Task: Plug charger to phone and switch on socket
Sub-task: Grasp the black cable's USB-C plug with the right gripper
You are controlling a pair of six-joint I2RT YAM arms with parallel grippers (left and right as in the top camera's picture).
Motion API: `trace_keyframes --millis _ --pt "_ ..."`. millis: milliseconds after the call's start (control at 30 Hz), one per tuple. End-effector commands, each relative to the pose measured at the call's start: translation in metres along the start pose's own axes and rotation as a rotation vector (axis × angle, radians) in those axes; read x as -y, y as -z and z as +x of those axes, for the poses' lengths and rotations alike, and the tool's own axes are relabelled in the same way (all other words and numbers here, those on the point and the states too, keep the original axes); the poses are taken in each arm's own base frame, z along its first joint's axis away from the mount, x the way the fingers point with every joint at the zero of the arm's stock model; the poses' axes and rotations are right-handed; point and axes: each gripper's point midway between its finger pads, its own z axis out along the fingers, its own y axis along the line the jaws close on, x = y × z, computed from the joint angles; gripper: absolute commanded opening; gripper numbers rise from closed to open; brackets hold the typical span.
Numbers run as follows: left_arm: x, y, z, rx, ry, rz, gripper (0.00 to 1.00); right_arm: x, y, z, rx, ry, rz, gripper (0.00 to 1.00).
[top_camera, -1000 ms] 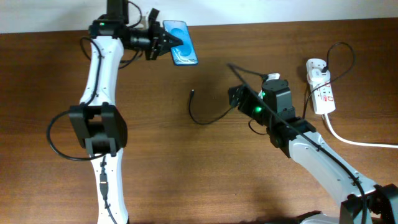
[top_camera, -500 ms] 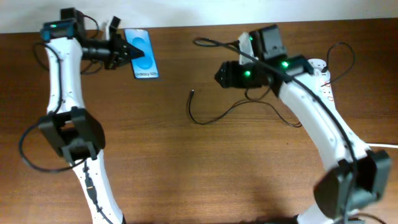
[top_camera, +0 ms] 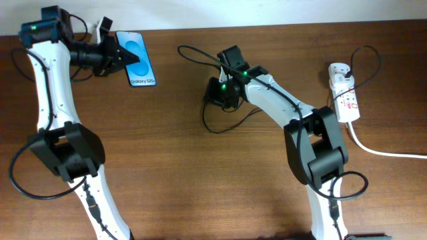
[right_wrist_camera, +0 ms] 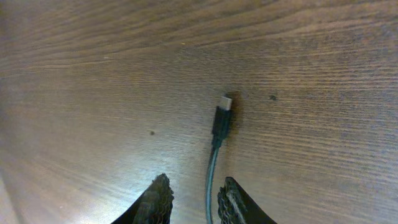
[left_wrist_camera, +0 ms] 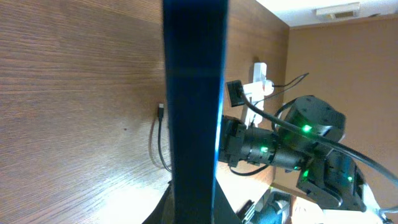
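Charger (right_wrist_camera: 221,121) runs off frame inside the open right tool (right_wrist_camera: 194,186); left tool (top_camera: 129,59) clamps phone (top_camera: 141,73)

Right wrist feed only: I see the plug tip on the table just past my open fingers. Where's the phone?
Observer: At the back left of the table. The left gripper holds the phone by its edge, lit screen facing up.
Operator: Is the socket near me?
Observer: No. The socket lies at the table's right edge, well to the right of the right gripper.
Operator: Any slack in the charger?
Observer: Yes. Behind the tip, the charger curves in a loose loop on the table, then passes under your arm.
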Motion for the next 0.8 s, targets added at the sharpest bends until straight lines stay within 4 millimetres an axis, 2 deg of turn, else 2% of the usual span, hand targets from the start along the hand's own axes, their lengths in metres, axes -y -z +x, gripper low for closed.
trace_keyframes --millis 0,200,300,333,400,433,467,500,533,667,767 --pt "0.009 0.019 -0.002 0.039 -0.028 0.016 0.00 0.005 -0.022 0.009 -0.025 -0.020 0.029 0.30" --pt "0.009 0.019 -0.002 0.039 -0.027 0.016 0.00 0.015 -0.041 0.011 -0.007 -0.062 0.071 0.30" --pt "0.009 0.019 -0.002 0.039 -0.027 0.016 0.00 0.026 -0.060 0.020 -0.024 -0.058 0.108 0.30" --pt "0.009 0.019 -0.002 0.039 -0.027 0.016 0.00 0.028 -0.060 0.019 -0.016 -0.056 0.125 0.30" --pt "0.009 0.019 -0.002 0.039 -0.028 0.016 0.00 0.031 -0.060 0.018 -0.008 -0.057 0.142 0.30" --pt "0.009 0.019 -0.002 0.039 -0.028 0.016 0.00 0.032 -0.060 0.019 -0.010 -0.058 0.146 0.26" --pt "0.009 0.019 -0.002 0.039 -0.028 0.016 0.00 0.034 -0.060 0.020 -0.013 -0.060 0.153 0.21" --pt "0.009 0.019 -0.002 0.039 -0.028 0.016 0.00 0.037 -0.059 0.020 -0.010 -0.045 0.173 0.09" --pt "0.009 0.019 -0.002 0.039 -0.028 0.016 0.00 0.039 -0.059 0.021 -0.016 -0.012 0.180 0.05" --pt "0.003 0.019 -0.002 0.038 -0.027 -0.013 0.00 0.037 -0.054 0.025 -0.058 0.131 0.158 0.04" --pt "0.003 0.019 -0.002 0.039 -0.032 -0.017 0.00 0.013 -0.028 0.017 -0.066 0.287 0.037 0.04"
